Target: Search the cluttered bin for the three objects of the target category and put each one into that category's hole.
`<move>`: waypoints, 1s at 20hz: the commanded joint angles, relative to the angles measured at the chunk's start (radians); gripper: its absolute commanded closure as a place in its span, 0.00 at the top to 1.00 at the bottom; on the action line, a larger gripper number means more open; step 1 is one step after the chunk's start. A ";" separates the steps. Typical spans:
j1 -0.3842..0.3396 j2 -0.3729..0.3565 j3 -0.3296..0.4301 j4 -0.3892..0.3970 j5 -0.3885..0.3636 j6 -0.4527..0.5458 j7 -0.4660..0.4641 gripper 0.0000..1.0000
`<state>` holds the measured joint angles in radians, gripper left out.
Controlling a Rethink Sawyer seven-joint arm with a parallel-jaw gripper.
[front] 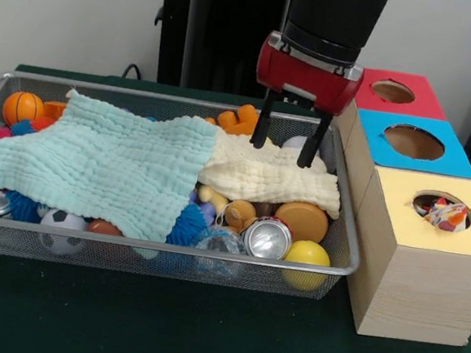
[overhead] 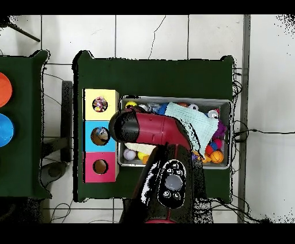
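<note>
1. Gripper (front: 289,142) hangs with its two black fingers apart and nothing between them, over the cream towel (front: 266,176) at the right end of the wire bin (front: 207,252)
2. Left of it, a mint towel (front: 101,162) covers much of the clutter; balls and a can (front: 267,237) show around its edges
3. Right of the bin, the yellow-topped box's hole (front: 441,210) holds a printed cloth ball (front: 446,215)

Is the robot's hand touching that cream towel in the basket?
Cannot tell. In the front view the open hand has its fingertips right at the cream towel, showing neither gap nor contact plainly; in the overhead view the arm hides it.
</note>
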<state>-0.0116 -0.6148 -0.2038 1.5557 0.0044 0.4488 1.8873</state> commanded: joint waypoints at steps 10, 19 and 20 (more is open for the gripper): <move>-0.073 0.171 0.113 -0.062 -0.088 -0.152 0.020 1.00; -0.119 0.204 0.143 -0.069 -0.122 -0.176 0.000 1.00; -0.121 0.211 0.142 -0.076 -0.125 -0.179 0.003 1.00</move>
<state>-0.0952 -0.4692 -0.1639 1.5092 -0.0536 0.3251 1.8873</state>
